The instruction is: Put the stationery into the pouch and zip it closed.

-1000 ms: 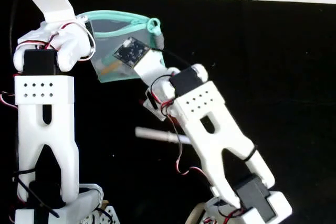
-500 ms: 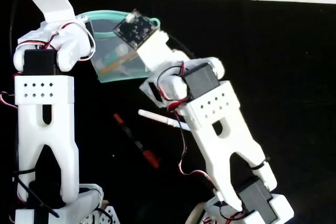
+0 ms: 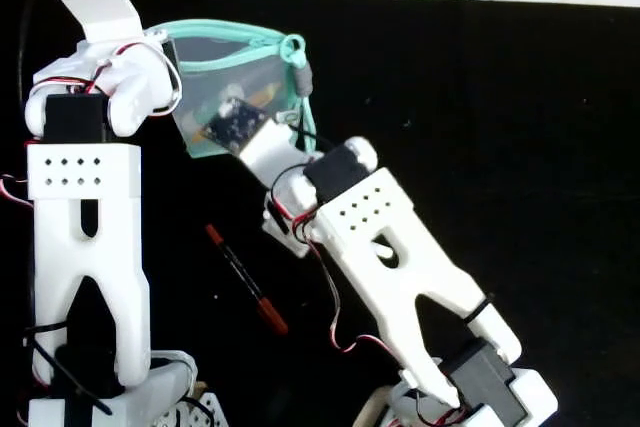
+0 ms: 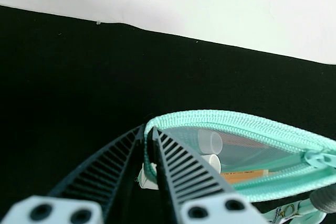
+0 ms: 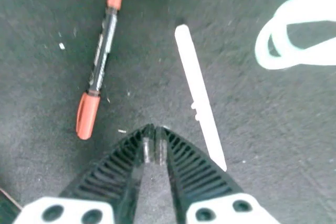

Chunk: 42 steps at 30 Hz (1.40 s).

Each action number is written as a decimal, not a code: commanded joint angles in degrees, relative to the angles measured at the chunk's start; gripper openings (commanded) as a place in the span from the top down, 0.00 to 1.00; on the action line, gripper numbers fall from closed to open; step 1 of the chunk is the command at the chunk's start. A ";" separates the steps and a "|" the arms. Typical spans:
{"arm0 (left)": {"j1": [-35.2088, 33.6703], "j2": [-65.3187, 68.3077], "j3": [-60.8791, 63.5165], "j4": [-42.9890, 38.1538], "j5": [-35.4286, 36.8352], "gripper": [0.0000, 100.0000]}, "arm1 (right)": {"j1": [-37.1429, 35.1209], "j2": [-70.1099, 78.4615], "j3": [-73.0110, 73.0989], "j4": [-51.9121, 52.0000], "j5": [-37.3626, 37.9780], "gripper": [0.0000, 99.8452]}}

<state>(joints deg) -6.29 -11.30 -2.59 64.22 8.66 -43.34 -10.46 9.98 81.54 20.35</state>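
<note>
**While left tool (image 4: 148,132) pins pouch (image 4: 236,121) rim, two pens wait outside**

Its tips are clamped on the teal rim, mouth open, at the far side of the worktop (image 3: 520,147). Inside: white tubes (image 4: 210,141), an orange stick (image 4: 244,172). On the worktop, red-capped marker (image 5: 102,51) and white pen (image 5: 199,98) lie near each other, not touching. Over them hovers right tool (image 5: 155,129), tips together, empty. Best next: spread, straddle one barrel mid-length, pinch crosswise.

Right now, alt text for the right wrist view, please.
The right tool, shut and empty, hangs above the black table. Beyond it lie a black marker with red ends and, apart from it, a white pen; a pale loop lies past the pen.
</note>
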 commanded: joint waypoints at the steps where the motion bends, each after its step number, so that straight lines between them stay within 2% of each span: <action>1: 0.75 0.92 1.19 -0.18 0.35 0.99 | -0.57 -2.33 3.38 -2.86 -0.09 0.99; 5: 0.75 0.92 1.19 -0.18 0.35 0.99 | -1.45 -2.33 6.99 -5.41 -0.70 0.99; 10: 0.75 0.92 1.19 -0.18 0.35 0.99 | -5.05 -2.24 9.36 -10.33 -6.86 0.98; 16: 0.75 0.92 1.19 -0.18 0.35 0.99 | -8.22 -2.15 12.35 -16.75 -13.19 0.85; 25: 0.75 0.92 1.19 -0.18 0.35 0.99 | -11.56 -1.63 18.07 -30.90 -20.31 0.84; 32: 0.75 0.92 1.19 -0.18 0.35 0.99 | -15.78 10.15 16.31 -37.32 -20.75 0.84; 42: 0.75 0.92 1.19 -0.18 0.35 0.99 | -15.78 19.30 10.95 -37.23 -20.75 0.84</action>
<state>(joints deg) -6.29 -11.30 -2.59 64.22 8.66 -58.90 9.14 23.60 44.88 0.13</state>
